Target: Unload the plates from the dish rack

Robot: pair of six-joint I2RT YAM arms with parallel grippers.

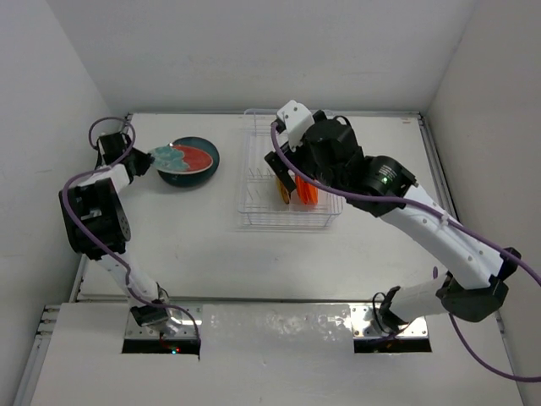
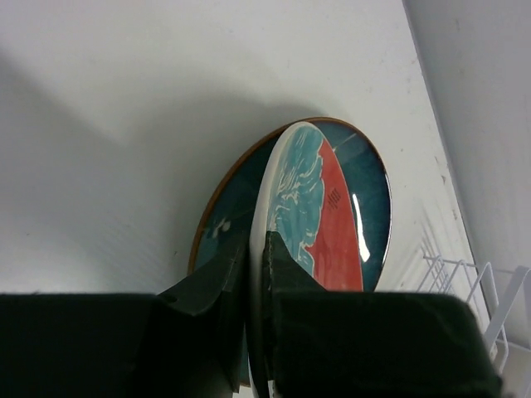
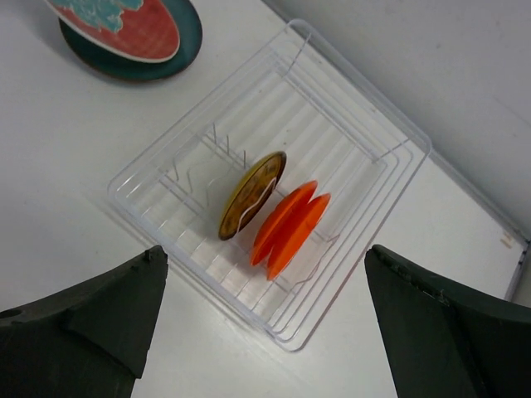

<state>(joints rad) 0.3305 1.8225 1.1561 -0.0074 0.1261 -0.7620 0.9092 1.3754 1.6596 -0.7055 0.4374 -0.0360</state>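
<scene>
My left gripper (image 1: 145, 161) (image 2: 259, 240) is shut on the white rim of the teal patterned plate (image 1: 169, 156) (image 2: 299, 186). It holds the plate tilted over the larger plate (image 1: 201, 161) (image 2: 344, 232), which lies flat at the back left and is dark teal with a brown rim. The dish rack (image 1: 254, 216) (image 3: 373, 157) stands mid-table. In it the yellow plate (image 1: 281, 193) (image 3: 251, 195) and two orange plates (image 1: 306, 193) (image 3: 290, 225) stand on edge, side by side. My right gripper (image 1: 292, 173) (image 3: 265, 332) is wide open and empty above the rack.
White walls close in the table on the left, back and right. A corner of the rack (image 2: 465, 282) shows at the lower right of the left wrist view. Purple cables run along both arms.
</scene>
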